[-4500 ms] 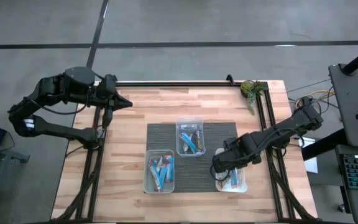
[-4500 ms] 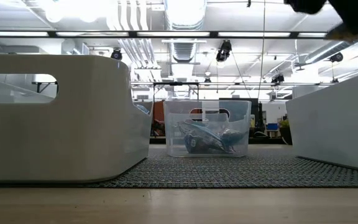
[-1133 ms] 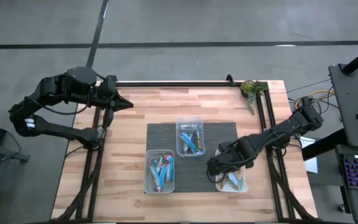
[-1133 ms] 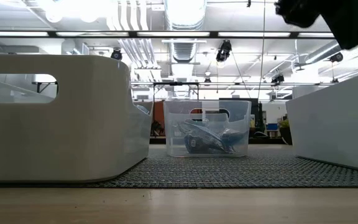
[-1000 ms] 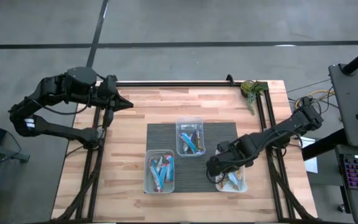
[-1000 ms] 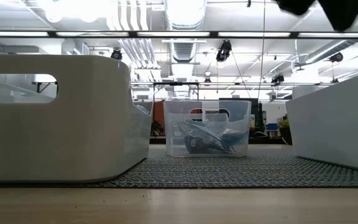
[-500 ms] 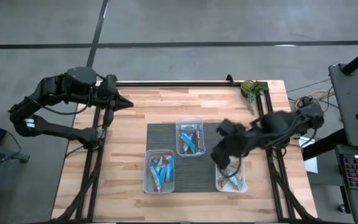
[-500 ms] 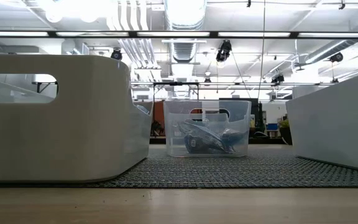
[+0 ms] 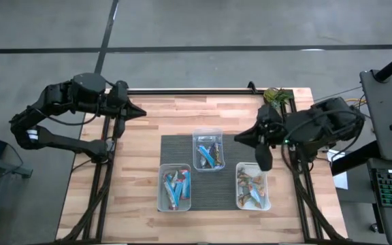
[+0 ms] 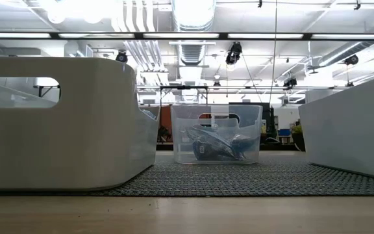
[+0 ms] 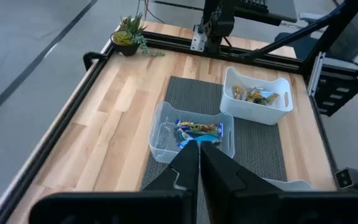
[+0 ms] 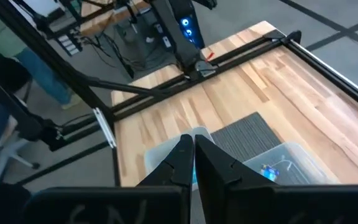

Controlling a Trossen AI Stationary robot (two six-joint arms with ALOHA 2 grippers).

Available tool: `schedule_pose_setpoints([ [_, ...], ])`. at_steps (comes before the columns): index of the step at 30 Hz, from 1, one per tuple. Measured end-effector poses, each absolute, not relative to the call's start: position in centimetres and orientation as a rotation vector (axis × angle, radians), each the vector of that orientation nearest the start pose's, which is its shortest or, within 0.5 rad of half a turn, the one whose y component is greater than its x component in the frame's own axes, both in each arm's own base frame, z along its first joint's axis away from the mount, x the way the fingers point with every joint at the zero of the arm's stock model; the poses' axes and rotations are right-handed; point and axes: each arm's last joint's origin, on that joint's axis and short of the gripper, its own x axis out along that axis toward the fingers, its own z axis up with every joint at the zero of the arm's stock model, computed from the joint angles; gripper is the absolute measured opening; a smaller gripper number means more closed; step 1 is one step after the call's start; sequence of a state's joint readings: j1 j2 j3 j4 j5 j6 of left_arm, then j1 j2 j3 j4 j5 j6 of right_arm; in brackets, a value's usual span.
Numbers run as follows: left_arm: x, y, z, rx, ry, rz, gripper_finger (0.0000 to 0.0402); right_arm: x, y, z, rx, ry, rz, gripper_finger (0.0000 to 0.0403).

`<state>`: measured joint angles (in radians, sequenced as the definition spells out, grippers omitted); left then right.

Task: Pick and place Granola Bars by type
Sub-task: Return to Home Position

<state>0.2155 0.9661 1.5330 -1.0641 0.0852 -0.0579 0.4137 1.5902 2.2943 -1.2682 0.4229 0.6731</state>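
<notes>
Granola bars lie sorted in three tubs on a dark mat. The centre tub [image 9: 207, 150] holds blue and dark bars [image 11: 197, 129]. Blue and red bars fill the near-left tub [image 9: 175, 188], and tan bars [image 9: 253, 189] lie in the near-right tub [image 9: 252, 201]. My right gripper [image 9: 240, 139] hangs shut and empty above the mat's right side, just far of the near-right tub; its wrist view shows the fingertips together [image 12: 189, 140]. My left gripper [image 9: 139, 112] waits shut over the table's far-left corner, its fingertips [image 11: 198, 143] together.
A small green plant [image 9: 273, 97] sits at the table's far-right corner. Black frame rails [image 9: 182, 90] run along the far, left and right edges. In the low view the centre tub [image 10: 216, 133] stands between the two near tubs [image 10: 57, 123]. Bare wood lies left of the mat.
My right arm has risen out of the near-right tub and drawn back toward the table's right edge and far side, folding up; it has left the low view. The tan bars in that tub now show uncovered. My left arm has stayed still.
</notes>
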Motion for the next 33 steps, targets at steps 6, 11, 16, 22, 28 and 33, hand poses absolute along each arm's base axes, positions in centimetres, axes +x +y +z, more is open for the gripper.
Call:
schedule_pose_setpoints([
  [6, 12.8, 2.7, 45.6, -0.034, 0.499, 0.170, 0.0000, 23.3, 8.9, 52.7, 0.432, 0.464, -0.171, 0.0008],
  [11, 12.8, 2.7, 45.9, -0.011, 0.474, 0.170, 0.0000, 23.2, 8.3, 52.8, 0.280, 0.439, -0.239, 0.0008],
  [16, 13.0, 2.8, 46.8, -0.003, 0.377, 0.176, 0.0000, 22.1, 7.3, 54.5, 0.160, 0.336, -0.198, 0.0008],
  [22, 13.9, 3.0, 47.8, 0.065, 0.273, 0.178, 0.0000, 19.2, 4.9, 56.5, 0.088, 0.250, -0.053, 0.0008],
  [28, 14.1, 3.0, 48.6, 0.074, 0.178, 0.162, 0.0000, 17.1, 2.8, 56.2, 0.033, 0.255, 0.015, 0.0008],
  [33, 13.7, 2.9, 49.2, 0.089, 0.105, 0.146, 0.0000, 16.2, 1.5, 54.8, 0.020, 0.239, 0.045, 0.0008],
])
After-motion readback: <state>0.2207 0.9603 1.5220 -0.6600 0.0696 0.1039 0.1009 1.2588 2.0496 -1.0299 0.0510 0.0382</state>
